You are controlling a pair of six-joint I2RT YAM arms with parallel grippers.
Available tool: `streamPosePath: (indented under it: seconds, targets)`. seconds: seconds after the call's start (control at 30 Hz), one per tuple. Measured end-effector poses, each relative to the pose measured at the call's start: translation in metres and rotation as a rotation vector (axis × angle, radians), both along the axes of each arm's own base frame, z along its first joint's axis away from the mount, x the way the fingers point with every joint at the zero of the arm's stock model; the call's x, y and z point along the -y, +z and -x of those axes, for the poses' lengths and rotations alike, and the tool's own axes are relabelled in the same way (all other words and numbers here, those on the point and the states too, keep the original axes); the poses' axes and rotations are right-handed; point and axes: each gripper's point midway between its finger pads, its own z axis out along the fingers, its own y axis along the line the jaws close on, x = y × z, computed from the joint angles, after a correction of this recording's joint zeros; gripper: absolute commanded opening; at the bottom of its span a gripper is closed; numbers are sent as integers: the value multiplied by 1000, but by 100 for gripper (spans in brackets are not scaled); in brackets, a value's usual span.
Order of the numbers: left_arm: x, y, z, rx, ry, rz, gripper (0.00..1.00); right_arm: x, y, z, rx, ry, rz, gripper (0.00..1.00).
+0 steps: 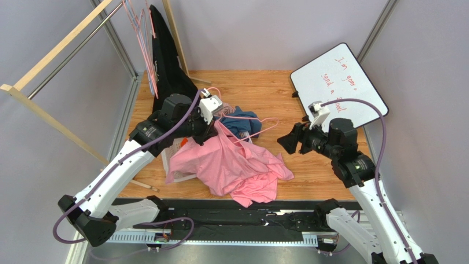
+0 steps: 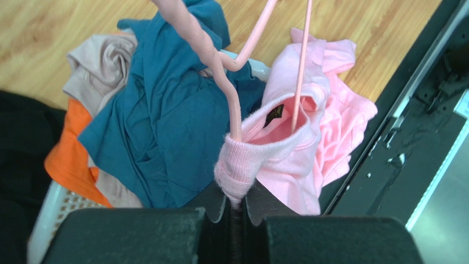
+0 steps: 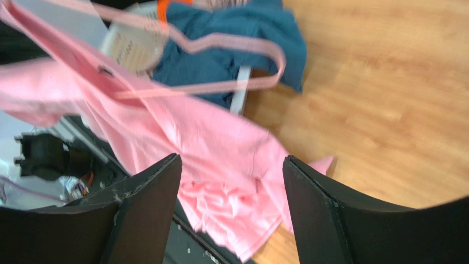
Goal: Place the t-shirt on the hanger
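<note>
**Hanger in the neck, shoulders unseated**

Left gripper [image 2: 235, 212] pinches the t-shirt [image 1: 231, 165] collar, the hanger [image 2: 235, 113] poking into the neck opening; right gripper [image 3: 231, 165], at the shirt's three o'clock, gapes empty; roughly halfway, I judge: shoulders not yet seated, body heaped toward six o'clock.

Our left arm [image 1: 118, 170] and right arm [image 1: 380, 214]: white links, black joint housings, black bases. A purple cable [image 1: 382, 137] loops along each to a white wrist camera block [image 1: 318, 111]. Right gripper [image 3: 231, 165] fingers [image 3: 143, 214] matte black, wedge-shaped, lightly scuffed with pale flecks.
</note>
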Motion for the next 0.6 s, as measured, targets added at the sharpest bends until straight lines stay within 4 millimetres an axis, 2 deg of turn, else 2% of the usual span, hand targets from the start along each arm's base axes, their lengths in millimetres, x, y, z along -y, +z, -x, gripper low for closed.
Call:
streamPosePath:
  seconds: [0.1, 0.2, 0.23, 0.27, 0.33, 0.4, 0.6]
  targets:
    - [-2, -6, -6, -60, 85, 8, 0, -10, -24, 10, -47, 51, 36, 72]
    - [-5, -10, -12, -108, 179, 21, 0, -27, -29, 17, -4, 99, 78, 73]
    - [-5, -11, -13, -118, 200, 25, 0, -34, -29, 16, 37, 107, 100, 74]
    - [-6, -11, -14, -132, 225, 32, 0, -46, -29, 27, 49, 163, 103, 73]
    - [-7, -12, -15, -154, 263, 46, 0, -68, -33, 36, 95, 213, 144, 74]
    - [-7, -12, -15, -173, 285, 60, 0, -86, -34, 38, 130, 236, 168, 75]
    - [-5, -9, -14, -207, 317, 98, 0, -111, -64, 3, 147, 179, 274, 75]
